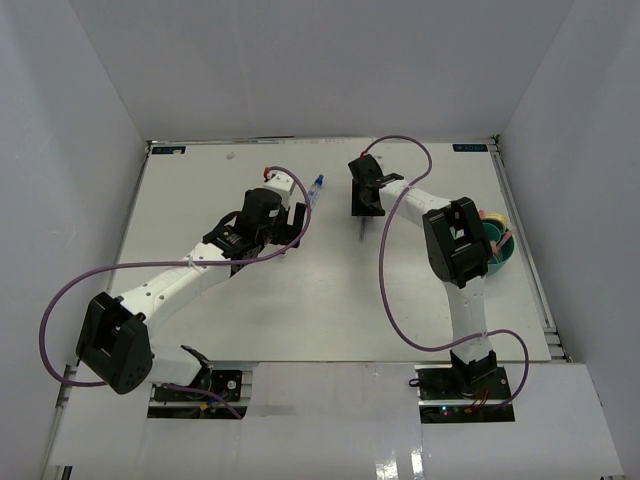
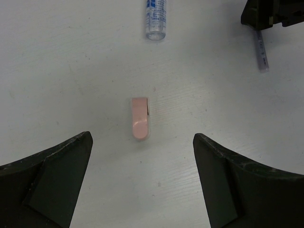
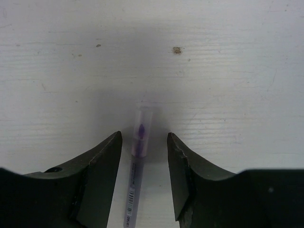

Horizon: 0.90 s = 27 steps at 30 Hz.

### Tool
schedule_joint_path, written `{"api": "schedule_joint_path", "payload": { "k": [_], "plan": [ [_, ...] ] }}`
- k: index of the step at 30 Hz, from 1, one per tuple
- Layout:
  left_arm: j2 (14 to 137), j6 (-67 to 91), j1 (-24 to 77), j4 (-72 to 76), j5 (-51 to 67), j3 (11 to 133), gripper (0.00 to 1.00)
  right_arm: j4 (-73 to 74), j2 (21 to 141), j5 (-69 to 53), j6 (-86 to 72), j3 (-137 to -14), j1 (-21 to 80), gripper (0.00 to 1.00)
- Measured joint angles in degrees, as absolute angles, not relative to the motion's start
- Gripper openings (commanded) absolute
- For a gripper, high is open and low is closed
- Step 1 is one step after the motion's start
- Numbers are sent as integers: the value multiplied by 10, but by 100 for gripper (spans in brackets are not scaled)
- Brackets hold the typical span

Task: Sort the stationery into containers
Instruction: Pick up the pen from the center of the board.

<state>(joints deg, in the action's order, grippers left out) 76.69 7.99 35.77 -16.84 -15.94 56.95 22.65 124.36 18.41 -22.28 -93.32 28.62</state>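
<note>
Pen (image 3: pixel 140 130) is straddled by right gripper (image 3: pixel 145 137), jaws part-spread, no contact seen.
Eraser (image 2: pixel 140 118) is centred at tips of left gripper (image 2: pixel 142 137), jaws spread wide.

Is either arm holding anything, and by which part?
Nothing held. The right gripper straddles the pen near its tip, jaws not touching; left gripper open over the eraser.
</note>
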Motion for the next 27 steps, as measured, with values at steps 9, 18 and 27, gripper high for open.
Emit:
{"api": "schedule_joint_path", "payload": {
  "k": [9, 18, 27],
  "plan": [
    [770, 80, 358, -168, -158, 569, 98, 227, 1244, 196, -224, -930, 286, 29],
    [775, 80, 358, -169, -157, 569, 98, 214, 1237, 203, -223, -916, 286, 8],
    [775, 80, 358, -170, -157, 569, 98, 196, 1086, 215, -192, -771, 286, 8]
  ]
}}
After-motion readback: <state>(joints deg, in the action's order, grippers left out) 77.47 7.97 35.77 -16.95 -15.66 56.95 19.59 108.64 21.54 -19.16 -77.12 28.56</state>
